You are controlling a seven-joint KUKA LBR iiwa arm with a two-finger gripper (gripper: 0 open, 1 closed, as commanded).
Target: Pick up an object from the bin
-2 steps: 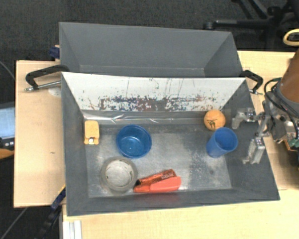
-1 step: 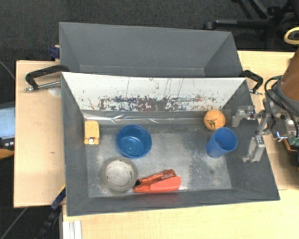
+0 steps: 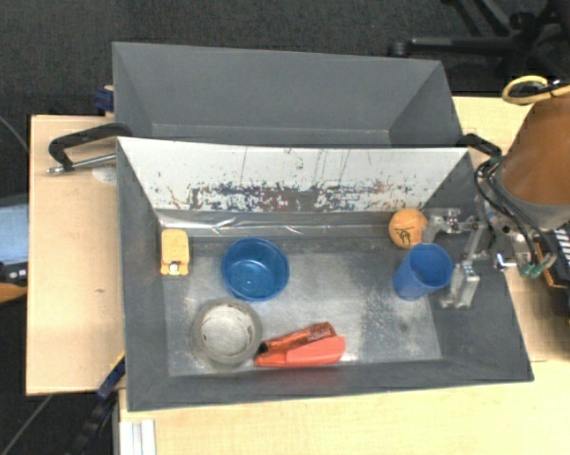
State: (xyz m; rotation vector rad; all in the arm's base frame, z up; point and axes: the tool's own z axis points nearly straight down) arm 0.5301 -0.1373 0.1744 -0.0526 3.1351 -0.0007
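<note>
Items beside the tool [image 3: 455, 259] (grip: cannot tell): one blue cup [image 3: 420, 272], one orange ball [image 3: 407, 226]; farther left, one blue bowl [image 3: 254, 269].

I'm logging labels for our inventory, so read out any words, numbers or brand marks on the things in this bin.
Nothing here can be read as text.
Orange ball: a small dark mark, too small to read.
Bin's back wall: dark and reddish speckles, no letters.
Blue cup, blue bowl, yellow block, round metal dish, orange-red tool: no print visible.
</note>
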